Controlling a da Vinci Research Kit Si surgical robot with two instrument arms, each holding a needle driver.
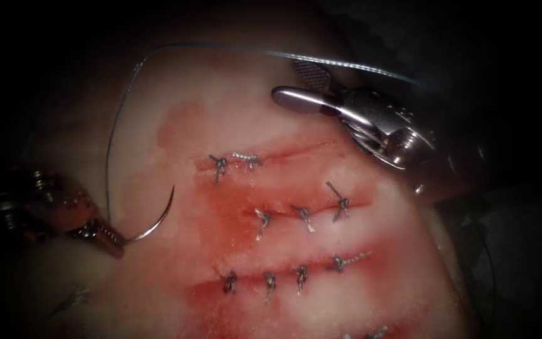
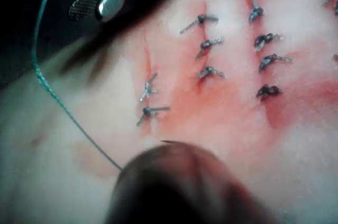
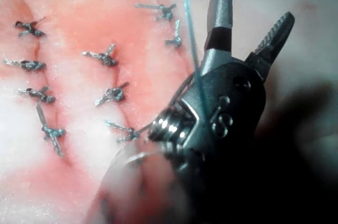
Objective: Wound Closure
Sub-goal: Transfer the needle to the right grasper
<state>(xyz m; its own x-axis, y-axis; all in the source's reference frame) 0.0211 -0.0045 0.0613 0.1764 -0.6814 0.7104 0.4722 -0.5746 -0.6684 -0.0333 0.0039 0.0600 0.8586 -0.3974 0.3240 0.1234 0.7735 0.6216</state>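
Left of the cuts, the left tool (image 1: 98,233) grips the needle (image 1: 158,221) near its thread end — clear of the tissue (image 1: 177,88), tip up; the right tool (image 1: 308,85), far right, stands open, holding nothing — the thread (image 1: 111,144) arcs between.

The left pincer (image 1: 105,235) sits well to the left of the topmost cut (image 1: 265,157), its shaft entering from the left edge; its jaws are clamped on the needle (image 1: 158,220) near the thread end of the curve, with the needle's point raised free above the tissue. The right pincer (image 1: 302,85) hangs up and to the right of that cut, wrist bent so the tips point left, jaws spread apart and gripping nothing; the thread (image 1: 346,63) passes beside them.
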